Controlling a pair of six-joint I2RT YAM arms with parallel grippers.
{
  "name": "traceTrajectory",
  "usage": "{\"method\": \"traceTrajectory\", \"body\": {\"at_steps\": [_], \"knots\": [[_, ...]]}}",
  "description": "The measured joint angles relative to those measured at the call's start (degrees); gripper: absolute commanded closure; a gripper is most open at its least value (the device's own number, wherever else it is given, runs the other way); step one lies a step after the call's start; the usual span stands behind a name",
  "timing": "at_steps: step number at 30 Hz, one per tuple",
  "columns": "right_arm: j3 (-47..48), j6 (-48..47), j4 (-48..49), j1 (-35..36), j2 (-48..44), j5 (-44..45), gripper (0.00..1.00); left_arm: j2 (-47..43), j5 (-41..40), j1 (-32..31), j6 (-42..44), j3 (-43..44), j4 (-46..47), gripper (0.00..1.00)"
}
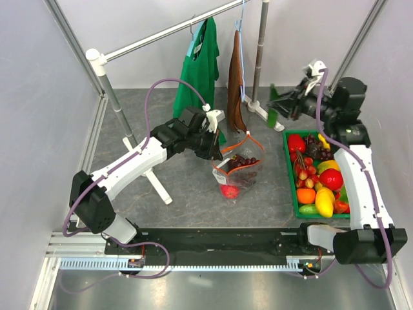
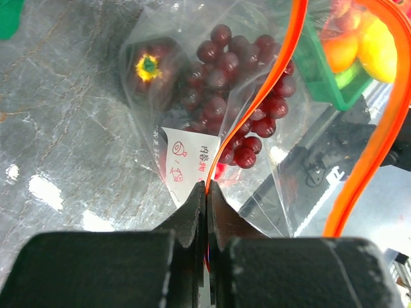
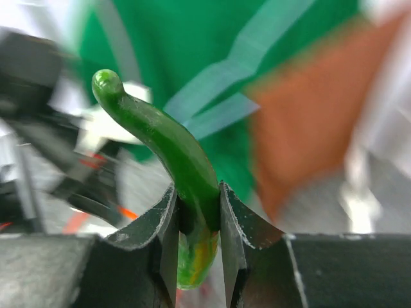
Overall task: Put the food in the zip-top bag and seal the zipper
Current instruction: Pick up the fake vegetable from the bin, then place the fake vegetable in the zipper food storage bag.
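The clear zip-top bag (image 1: 236,170) hangs open from my left gripper (image 1: 214,141), which is shut on its orange-red zipper (image 2: 257,106) strip, as the left wrist view (image 2: 209,187) shows. Inside the bag are dark purple grapes (image 2: 234,86), a dark maroon round fruit (image 2: 151,70) and a red apple (image 1: 229,191). My right gripper (image 1: 279,104) is raised at the back right, to the right of the bag and apart from it. It is shut on a curved green chili pepper (image 3: 173,151), which also shows in the top view (image 1: 272,117). In the right wrist view the gripper (image 3: 197,205) holds the pepper near its lower end.
A green tray (image 1: 289,175) of several mixed toy fruits sits at the right, under the right arm. A clothes rail at the back carries a green shirt (image 1: 200,64) and a brown cloth (image 1: 237,90). The rack's white foot (image 1: 157,183) lies left of the bag.
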Motion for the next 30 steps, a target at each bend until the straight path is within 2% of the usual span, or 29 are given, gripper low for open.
{"method": "traceTrajectory", "body": {"at_steps": [3,7,11,17,22,25,27,28,30], "knots": [[-2.25,4.35,9.6,7.67,-0.7,-2.01,1.0,0.0,0.94,0.02,0.0,0.0,-0.02,0.98],[-3.56,-0.13,11.58,15.13,-0.7,-3.43,1.0,0.0,2.05,0.02,0.0,0.04,-0.02,0.98],[-3.96,-10.93,5.6,19.19,-0.66,-3.93,1.0,0.0,2.97,0.02,0.0,0.31,-0.04,0.98],[-4.63,-38.75,-13.07,23.89,-0.63,-2.32,1.0,0.0,3.1,0.02,0.0,0.59,-0.24,0.98],[-5.97,-54.73,-22.75,25.27,0.52,0.92,0.99,0.02,3.32,0.07,0.0,0.79,-0.33,0.98],[-5.97,-61.55,-26.36,25.7,2.78,3.63,0.85,0.02,3.39,0.2,0.0,1.03,-0.55,0.98],[-5.97,-64.39,-28.15,25.77,4.17,5.2,0.65,0.02,3.39,0.28,0.0,1.11,-0.7,0.98],[-5.97,-65.7,-29.03,25.81,4.76,5.97,0.41,0.02,3.39,0.28,0.0,1.16,-0.72,0.98],[-5.9,-67.78,-31.1,25.81,5.55,7.26,0.2,0.02,3.39,0.28,0.0,1.27,-0.83,0.98]]}}
